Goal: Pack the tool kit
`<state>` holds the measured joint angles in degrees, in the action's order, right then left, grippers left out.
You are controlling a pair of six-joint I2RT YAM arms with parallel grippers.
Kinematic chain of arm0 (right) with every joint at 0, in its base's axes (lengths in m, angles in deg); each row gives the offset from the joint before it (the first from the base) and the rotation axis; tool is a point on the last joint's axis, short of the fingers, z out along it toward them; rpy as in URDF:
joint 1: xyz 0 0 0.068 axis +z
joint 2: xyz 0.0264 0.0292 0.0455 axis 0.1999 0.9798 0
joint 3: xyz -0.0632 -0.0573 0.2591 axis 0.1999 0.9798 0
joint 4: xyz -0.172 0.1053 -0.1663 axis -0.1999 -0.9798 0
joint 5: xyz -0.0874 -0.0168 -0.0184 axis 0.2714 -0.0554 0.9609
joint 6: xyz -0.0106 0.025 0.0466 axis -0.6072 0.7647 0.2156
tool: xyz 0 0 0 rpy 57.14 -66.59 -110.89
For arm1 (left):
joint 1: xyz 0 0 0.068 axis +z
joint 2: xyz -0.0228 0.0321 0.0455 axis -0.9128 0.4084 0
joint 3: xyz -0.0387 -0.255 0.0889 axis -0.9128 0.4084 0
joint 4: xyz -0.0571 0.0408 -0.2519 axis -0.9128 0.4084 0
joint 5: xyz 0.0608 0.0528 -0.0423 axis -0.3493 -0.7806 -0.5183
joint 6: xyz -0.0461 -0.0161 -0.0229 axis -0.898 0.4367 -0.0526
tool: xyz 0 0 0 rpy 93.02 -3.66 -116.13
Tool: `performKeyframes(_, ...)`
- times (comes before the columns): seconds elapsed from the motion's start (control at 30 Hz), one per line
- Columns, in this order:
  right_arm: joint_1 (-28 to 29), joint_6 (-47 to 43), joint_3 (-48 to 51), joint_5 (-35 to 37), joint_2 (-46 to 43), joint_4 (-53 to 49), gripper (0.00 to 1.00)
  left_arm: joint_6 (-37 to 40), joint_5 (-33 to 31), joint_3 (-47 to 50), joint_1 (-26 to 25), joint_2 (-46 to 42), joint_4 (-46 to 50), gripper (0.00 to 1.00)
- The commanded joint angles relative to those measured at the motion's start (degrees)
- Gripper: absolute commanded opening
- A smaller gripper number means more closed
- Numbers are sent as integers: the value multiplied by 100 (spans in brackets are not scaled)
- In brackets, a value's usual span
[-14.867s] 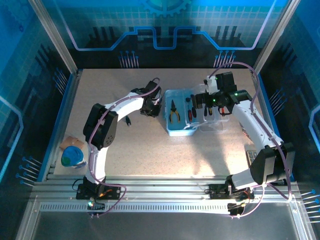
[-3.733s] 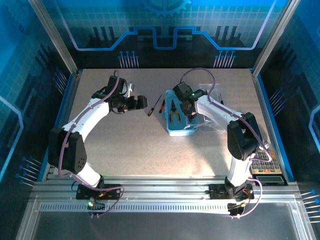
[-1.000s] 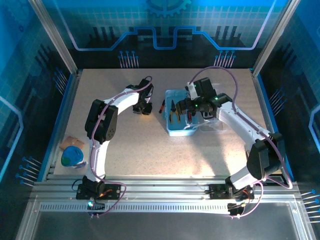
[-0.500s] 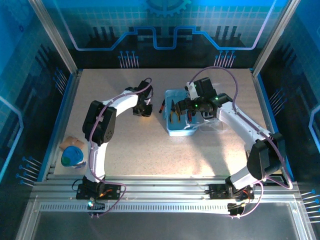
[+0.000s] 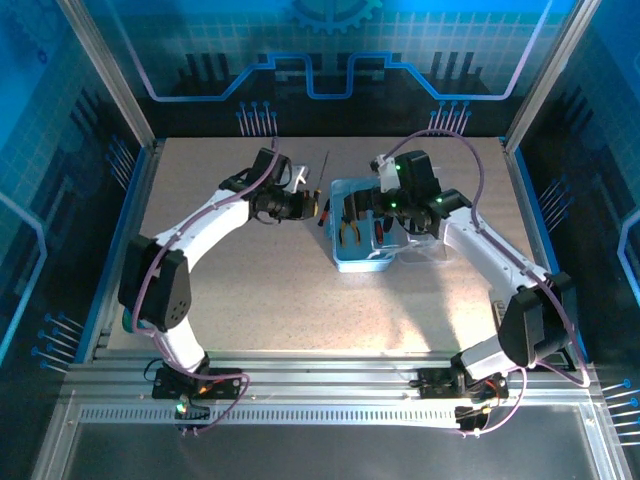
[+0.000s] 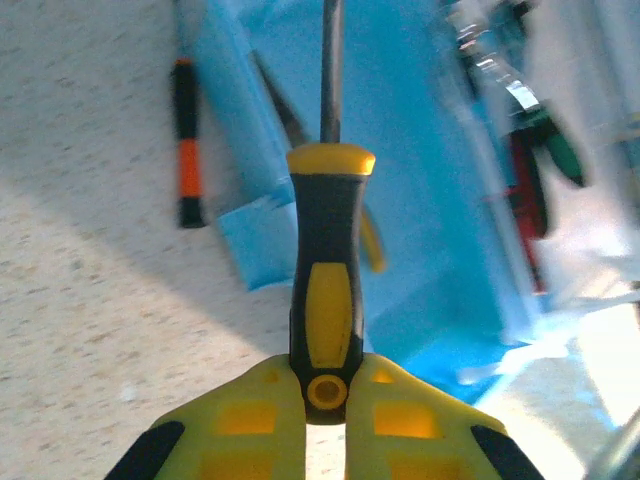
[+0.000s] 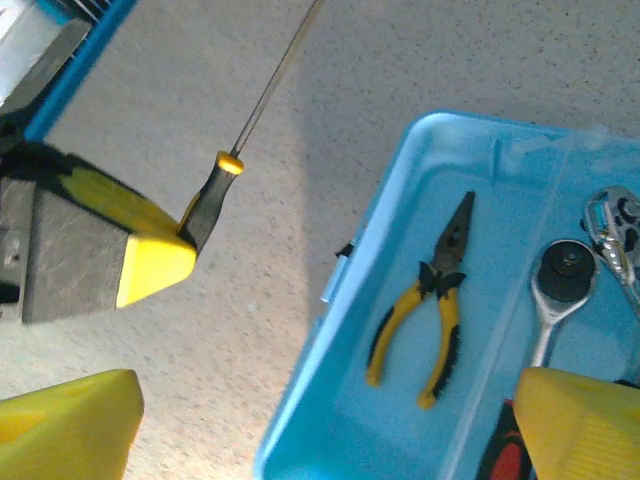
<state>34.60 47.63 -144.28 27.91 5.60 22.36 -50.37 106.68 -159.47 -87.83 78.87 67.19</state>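
The light-blue case (image 5: 352, 262) lies open at mid-table. In it lie the yellow/black-handled pliers (image 7: 428, 312), a ratchet (image 7: 560, 275) and a red-handled tool (image 7: 505, 462). My left gripper (image 5: 306, 205) is shut on the butt of the yellow/black screwdriver (image 6: 328, 290), just left of the case, its shaft (image 5: 325, 168) pointing to the back of the table. The red/black screwdriver (image 6: 185, 140) lies on the table beside the case's left wall. My right gripper (image 7: 325, 400) hovers open over the case's left rim (image 7: 345, 320), nothing between its fingers (image 7: 70, 425).
The clear lid (image 5: 432, 248) lies flat to the right of the case. Metal frame posts and blue side rails (image 7: 85, 55) bound the table. Open tabletop (image 5: 300, 300) stretches in front of the case.
My left gripper has risen off the table with the yellow/black screwdriver, its elbow swinging out left. The right gripper has moved further left over the case.
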Motion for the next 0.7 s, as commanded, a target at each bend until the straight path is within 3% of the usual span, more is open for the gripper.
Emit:
performKeyframes(0.0,-116,579,189,-350,-137,716,90,-518,899,355,-55,-305,-841,0)
performKeyframes(0.27,-145,1336,383,-574,9,1599,74,-890,1405,699,-440,-489,-1657,0)
performKeyframes(0.67,-119,1711,448,-255,265,1906,54,-764,1647,676,-756,-492,-1820,0)
